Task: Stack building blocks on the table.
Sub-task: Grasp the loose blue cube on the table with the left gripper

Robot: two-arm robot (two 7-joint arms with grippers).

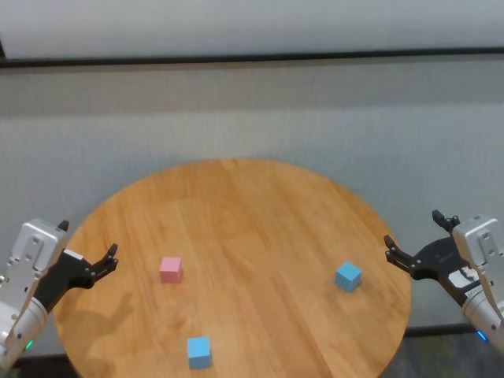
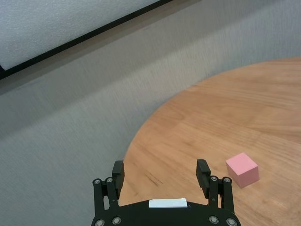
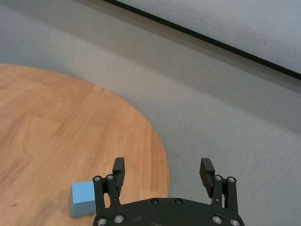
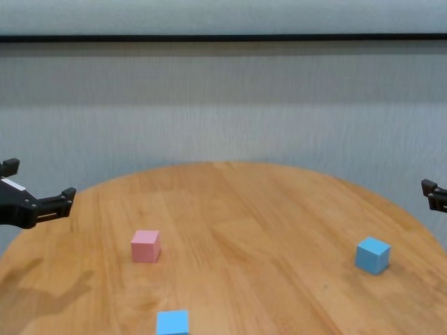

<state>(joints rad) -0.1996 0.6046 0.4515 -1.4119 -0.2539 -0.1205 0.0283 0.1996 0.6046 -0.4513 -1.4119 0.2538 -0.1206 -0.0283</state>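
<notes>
Three building blocks lie apart on the round wooden table [image 1: 252,205]. A pink block [image 1: 171,269] sits at the left; it also shows in the left wrist view [image 2: 242,169] and the chest view [image 4: 146,246]. One light blue block [image 1: 348,276] sits at the right, also in the right wrist view [image 3: 83,197]. The other light blue block [image 1: 198,351] lies near the front edge. My left gripper [image 1: 87,240] hovers open and empty over the table's left edge, left of the pink block. My right gripper [image 1: 412,227] hovers open and empty at the right edge, right of the blue block.
A grey wall with a dark horizontal strip [image 1: 252,59] stands behind the table. The table's rim [image 1: 394,244] curves close under both grippers. Bare wood lies between the three blocks in the table's middle [image 4: 244,230].
</notes>
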